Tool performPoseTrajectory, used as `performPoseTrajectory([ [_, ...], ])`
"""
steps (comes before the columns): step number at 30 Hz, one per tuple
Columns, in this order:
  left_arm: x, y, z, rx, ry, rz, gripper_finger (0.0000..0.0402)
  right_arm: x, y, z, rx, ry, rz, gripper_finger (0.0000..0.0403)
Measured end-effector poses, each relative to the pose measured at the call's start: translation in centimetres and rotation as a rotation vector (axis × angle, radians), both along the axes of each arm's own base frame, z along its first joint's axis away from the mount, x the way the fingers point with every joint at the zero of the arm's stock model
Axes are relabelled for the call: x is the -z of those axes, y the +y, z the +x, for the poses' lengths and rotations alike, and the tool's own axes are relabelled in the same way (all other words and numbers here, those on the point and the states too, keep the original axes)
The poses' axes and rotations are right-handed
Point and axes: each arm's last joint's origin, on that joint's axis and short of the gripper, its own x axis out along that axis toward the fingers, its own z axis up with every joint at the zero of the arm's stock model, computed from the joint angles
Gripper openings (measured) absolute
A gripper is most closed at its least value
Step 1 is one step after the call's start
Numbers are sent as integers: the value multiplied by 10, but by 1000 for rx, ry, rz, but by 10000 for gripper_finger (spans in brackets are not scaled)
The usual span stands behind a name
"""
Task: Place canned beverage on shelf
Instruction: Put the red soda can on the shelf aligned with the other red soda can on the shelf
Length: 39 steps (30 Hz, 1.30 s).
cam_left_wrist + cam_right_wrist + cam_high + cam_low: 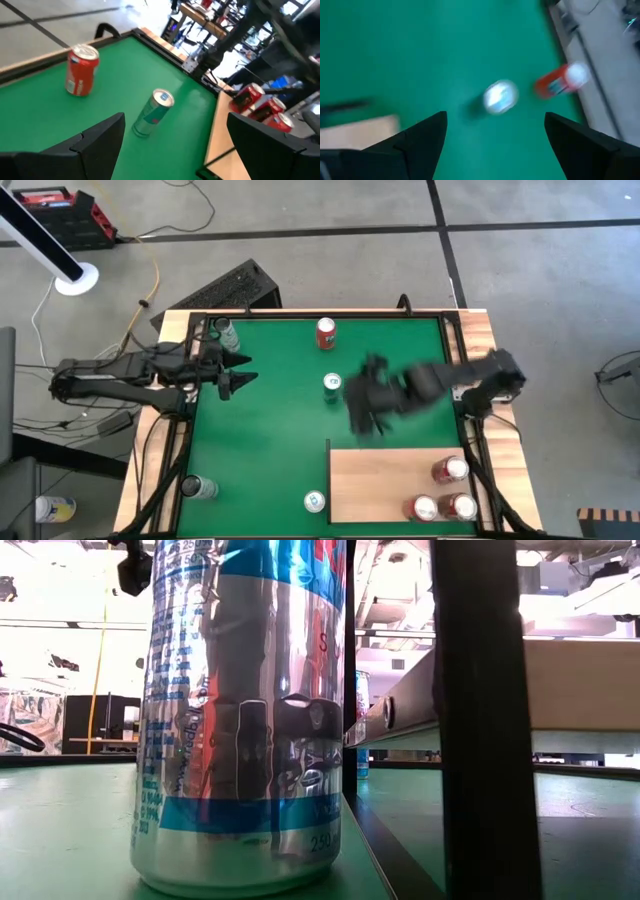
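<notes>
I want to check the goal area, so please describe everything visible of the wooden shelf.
The shelf is a flat rectangular panel of pale, plain wood with a smooth, unmarked surface. It lies level at the near right corner of the green mat. Three red cans with silver tops stand upright on its right end, close together; the rest is bare. The right gripper hovers open just beyond its far edge, not touching it.

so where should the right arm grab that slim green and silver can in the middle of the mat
Take the slim green and silver can around its mid-body, coming from the right gripper side. It stands upright with open green mat around it, and the jaws already look spread wide.
</notes>
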Motion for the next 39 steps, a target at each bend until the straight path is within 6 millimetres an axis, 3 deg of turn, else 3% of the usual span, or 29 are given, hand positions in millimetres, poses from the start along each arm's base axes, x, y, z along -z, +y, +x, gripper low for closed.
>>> performPoseTrajectory([
  [4, 1, -3, 3, 45, 8, 3, 334, -6, -86, 30, -36, -143, 82, 359],
  [8, 0, -6, 2, 70, 5, 20, 334, 1, -175, 31, 143, -309, 166, 359],
  [11, 0, -7, 2, 76, 6, 25, 334, 25, -222, 23, 302, -338, 241, 359],
  [13, 0, -8, 2, 80, 7, 26, 334, 40, -239, 19, 366, -357, 284, 359],
  [16, 1, -8, 3, 83, 15, 46, 334, 49, -255, 16, 478, -449, 349, 359],
  [21, 0, -6, 2, 27, 26, 102, 334, 67, -259, 21, 682, -467, 339, 359],
  [30, 0, -5, 2, -24, 38, 144, 334, 123, -259, 51, 822, -328, 350, 359],
  [39, 2, -3, 2, -34, 58, 147, 334, 142, -263, 73, 815, -285, 342, 359],
])
